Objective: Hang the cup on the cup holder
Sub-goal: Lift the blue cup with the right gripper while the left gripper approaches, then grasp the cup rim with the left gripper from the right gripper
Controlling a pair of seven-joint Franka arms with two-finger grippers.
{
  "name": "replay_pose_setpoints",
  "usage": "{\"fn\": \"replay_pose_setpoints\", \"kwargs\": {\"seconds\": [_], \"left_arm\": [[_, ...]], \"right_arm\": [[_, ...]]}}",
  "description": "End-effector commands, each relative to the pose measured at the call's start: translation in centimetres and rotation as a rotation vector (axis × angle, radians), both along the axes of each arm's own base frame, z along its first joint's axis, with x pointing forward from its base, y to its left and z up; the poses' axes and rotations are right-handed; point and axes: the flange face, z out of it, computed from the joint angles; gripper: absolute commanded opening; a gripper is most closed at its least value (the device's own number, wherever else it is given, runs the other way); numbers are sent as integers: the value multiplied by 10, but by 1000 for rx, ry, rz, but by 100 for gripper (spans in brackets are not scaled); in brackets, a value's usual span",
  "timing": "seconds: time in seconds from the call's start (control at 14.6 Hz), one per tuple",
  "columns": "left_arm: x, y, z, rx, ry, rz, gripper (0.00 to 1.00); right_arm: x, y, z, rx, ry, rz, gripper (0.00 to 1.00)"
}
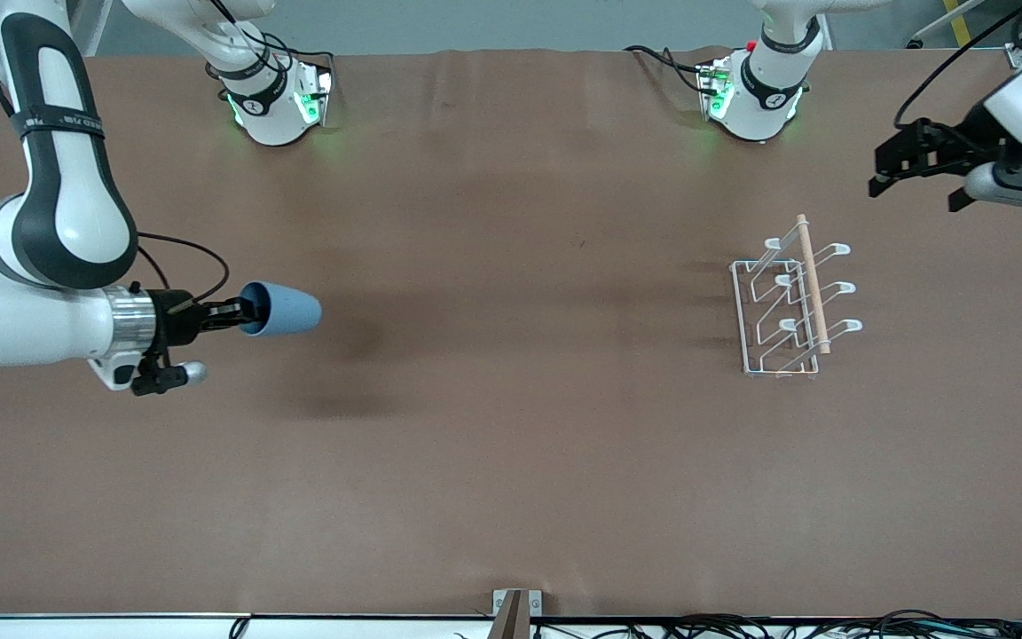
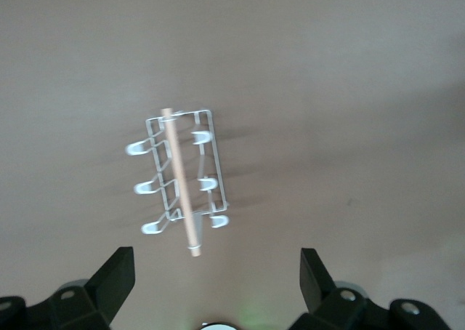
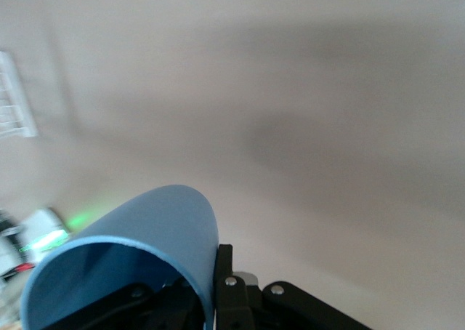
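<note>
**Blue tumbler held aloft at the right arm's end, rack waiting at the other**

The right gripper hangs over the brown table near the edge at the right arm's end, its fingers closed on the rim of the small light blue plastic cup, one finger inside the mouth. The cup lies on its side in the air, its closed end pointing toward the middle of the table.

The white wire cup holder, with its looped prongs and light wooden rod along the top, stands on the table toward the left arm's end, well apart from the cup.

The left gripper waits above the table near the corner at the left arm's end, fingers spread wide and holding nothing.
</note>
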Motion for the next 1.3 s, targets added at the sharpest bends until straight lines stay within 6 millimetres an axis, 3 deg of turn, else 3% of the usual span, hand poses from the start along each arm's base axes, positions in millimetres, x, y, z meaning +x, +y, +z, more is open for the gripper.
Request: {"fn": "replay_pose_setpoints", "kwargs": {"seconds": [0.0, 0.41, 0.75, 0.96, 1.23], "left_arm": [[-5, -53, 17, -19, -28, -95, 100], [-13, -195, 15, -75, -84, -337, 100], [-14, -299, 4, -265, -224, -422, 100], [-14, -346, -5, -315, -263, -449, 100], [-19, -395, -42, -345, -272, -450, 100]], "right_arm": [[-19, 39, 7, 165, 33, -35, 1], [-23, 87, 19, 408, 104, -78, 0], [-23, 132, 1, 576, 134, -91, 0], [-23, 148, -19, 649, 128, -79, 0], [-31, 177, -18, 699, 151, -75, 0]]}}
